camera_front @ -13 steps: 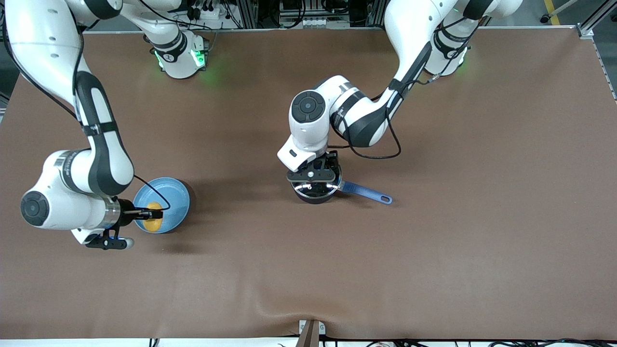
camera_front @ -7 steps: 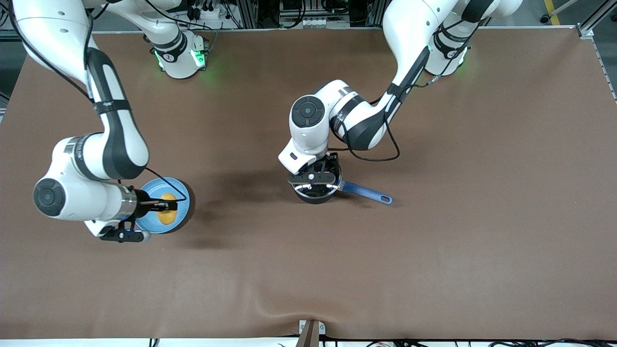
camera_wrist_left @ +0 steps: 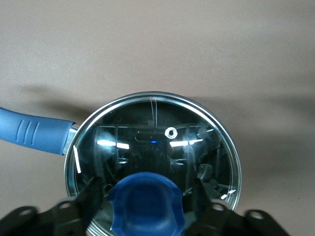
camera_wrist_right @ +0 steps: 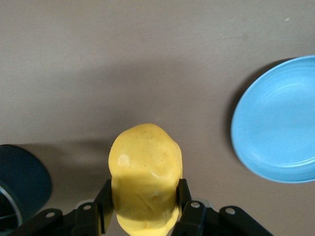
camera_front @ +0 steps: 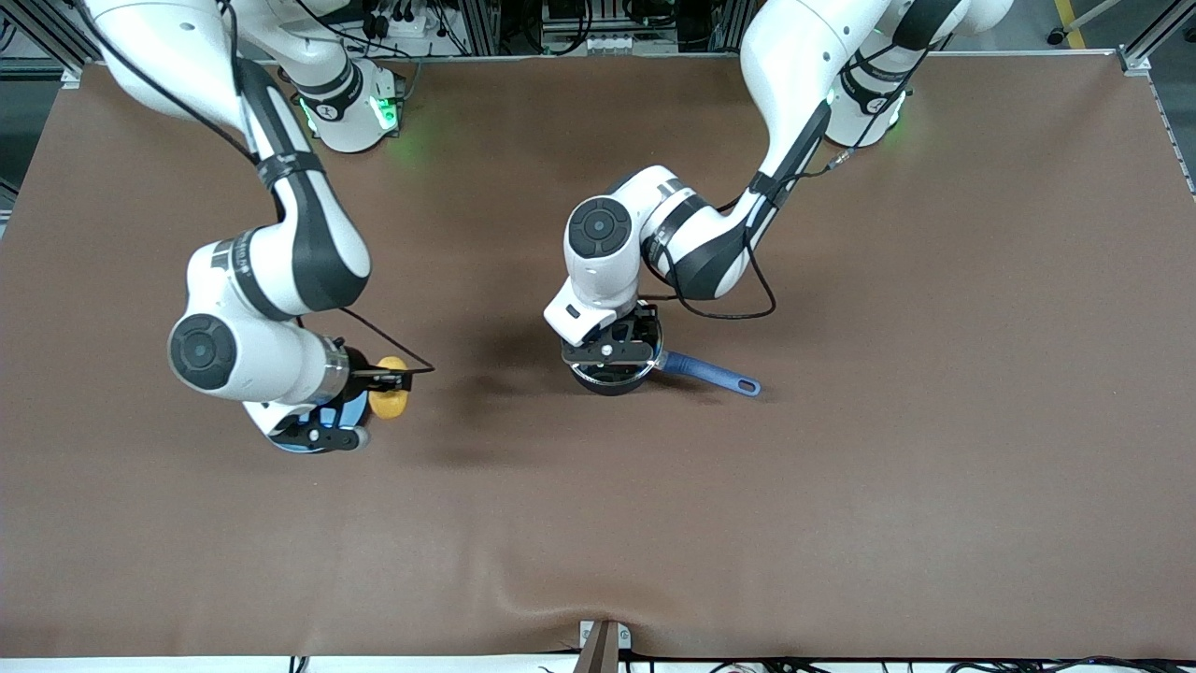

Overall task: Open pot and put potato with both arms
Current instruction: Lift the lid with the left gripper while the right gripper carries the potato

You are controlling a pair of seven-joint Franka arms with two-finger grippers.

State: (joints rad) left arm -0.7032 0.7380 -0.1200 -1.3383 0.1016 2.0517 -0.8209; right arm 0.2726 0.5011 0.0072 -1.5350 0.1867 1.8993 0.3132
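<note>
The black pot stands mid-table, its blue handle toward the left arm's end. Its glass lid is on. My left gripper is low over the lid. In the left wrist view this gripper is open, one finger on each side of the blue knob, with small gaps. My right gripper is shut on the yellow potato. It holds the potato in the air just past the plate's rim on the pot's side. The potato fills the right gripper.
The light-blue plate lies under the right wrist toward the right arm's end, empty in the right wrist view. The pot's dark side shows at that view's edge. Brown mat lies between plate and pot.
The right gripper has lifted the potato off the plate and carried it toward the pot. The left gripper has stayed over the lid, shifting only slightly.
</note>
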